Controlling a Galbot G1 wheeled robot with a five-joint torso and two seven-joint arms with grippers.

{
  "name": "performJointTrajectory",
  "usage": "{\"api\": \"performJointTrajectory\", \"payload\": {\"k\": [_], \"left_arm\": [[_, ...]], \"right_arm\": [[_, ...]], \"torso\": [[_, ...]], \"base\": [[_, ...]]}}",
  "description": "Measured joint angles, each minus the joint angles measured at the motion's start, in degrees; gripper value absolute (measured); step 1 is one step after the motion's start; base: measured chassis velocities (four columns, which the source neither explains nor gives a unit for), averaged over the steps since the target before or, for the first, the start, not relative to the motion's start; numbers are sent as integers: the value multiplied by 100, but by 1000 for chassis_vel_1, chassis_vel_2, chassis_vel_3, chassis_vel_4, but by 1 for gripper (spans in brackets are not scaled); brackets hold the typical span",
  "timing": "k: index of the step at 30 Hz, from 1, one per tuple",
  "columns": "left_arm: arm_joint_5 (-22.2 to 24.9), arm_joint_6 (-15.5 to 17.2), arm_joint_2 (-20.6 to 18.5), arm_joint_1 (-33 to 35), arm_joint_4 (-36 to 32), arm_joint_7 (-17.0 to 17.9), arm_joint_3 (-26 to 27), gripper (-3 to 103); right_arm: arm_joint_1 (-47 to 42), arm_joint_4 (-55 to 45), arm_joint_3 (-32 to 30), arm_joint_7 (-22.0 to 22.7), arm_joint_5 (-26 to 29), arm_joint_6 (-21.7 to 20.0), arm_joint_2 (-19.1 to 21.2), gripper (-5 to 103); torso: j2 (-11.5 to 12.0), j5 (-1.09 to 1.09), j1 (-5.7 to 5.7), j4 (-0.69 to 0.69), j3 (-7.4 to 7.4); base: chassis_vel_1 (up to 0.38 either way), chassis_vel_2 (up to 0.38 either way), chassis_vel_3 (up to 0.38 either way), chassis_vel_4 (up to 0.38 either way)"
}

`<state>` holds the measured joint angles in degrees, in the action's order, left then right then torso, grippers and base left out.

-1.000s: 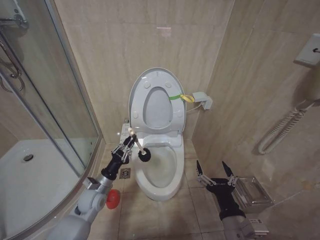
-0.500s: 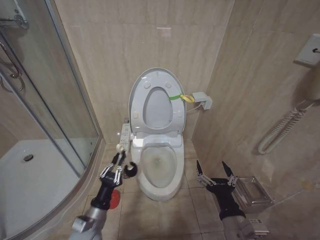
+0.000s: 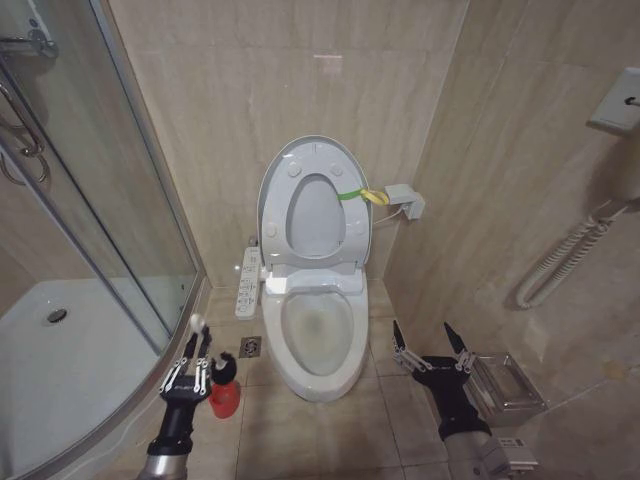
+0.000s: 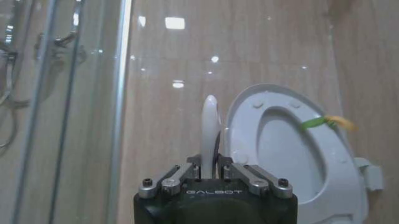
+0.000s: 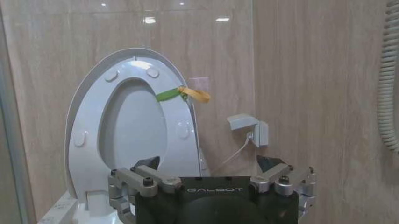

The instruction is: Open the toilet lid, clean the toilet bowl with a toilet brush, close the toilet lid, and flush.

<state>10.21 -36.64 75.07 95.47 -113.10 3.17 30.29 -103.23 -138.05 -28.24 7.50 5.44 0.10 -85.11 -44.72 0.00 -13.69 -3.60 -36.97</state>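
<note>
Since the earlier frames, the left hand (image 3: 196, 372) had carried the toilet brush (image 3: 205, 355) out of the toilet bowl (image 3: 318, 345) to the lower left, fingers clamped on its handle, bristles at the red holder (image 3: 224, 398). The right hand (image 3: 432, 352) waited open, lower right. Missing the holder could tip it; the toilet lid (image 3: 312, 208) stood upright.

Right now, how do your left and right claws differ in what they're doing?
The left claw is shut on the toilet brush, holding it upright with the bristle head over the red holder cup; the right claw is open and holds nothing. The left claw sits beside the shower glass, left of the toilet bowl; the right sits right of it. Both are well above the floor.
</note>
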Motion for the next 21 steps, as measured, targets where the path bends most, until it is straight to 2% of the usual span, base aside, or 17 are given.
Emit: {"api": "performJointTrajectory", "payload": {"k": [4,9,13,14,17,18,21], "left_arm": [[438,-459,-72,-140,596,-377,207,16],[857,-634,-173,-364,1193,-560,277,16],[1663,-754,-344,-828,2084,-883,232,16],[1663,-754,-344,-828,2084,-883,232,16],[1935,-972,-457,-1433,2983,-1264,164,16],[1935,-972,-457,-1433,2983,-1264,164,16],[2204,-1022,-565,-1789,3530,-1619,105,16]], "right_arm": [[0,0,-1,0,0,0,0,100],[0,0,0,-1,0,0,0,100],[0,0,0,0,0,0,0,100],[0,0,0,0,0,0,0,100],[0,0,0,0,0,0,1,100],[0,0,0,0,0,0,1,100],[0,0,-1,0,0,0,0,100]], "torso": [[0,-1,0,0,0],[0,-1,-1,0,0],[0,0,-1,1,0],[0,0,-1,1,0],[0,-2,-1,-2,-1],[0,-2,-1,-2,-1],[0,-2,-1,-1,-1]], "base": [[0,0,0,0],[0,0,0,0],[0,0,0,0],[0,0,0,0],[0,0,0,0],[0,0,0,0],[0,0,0,0]]}}
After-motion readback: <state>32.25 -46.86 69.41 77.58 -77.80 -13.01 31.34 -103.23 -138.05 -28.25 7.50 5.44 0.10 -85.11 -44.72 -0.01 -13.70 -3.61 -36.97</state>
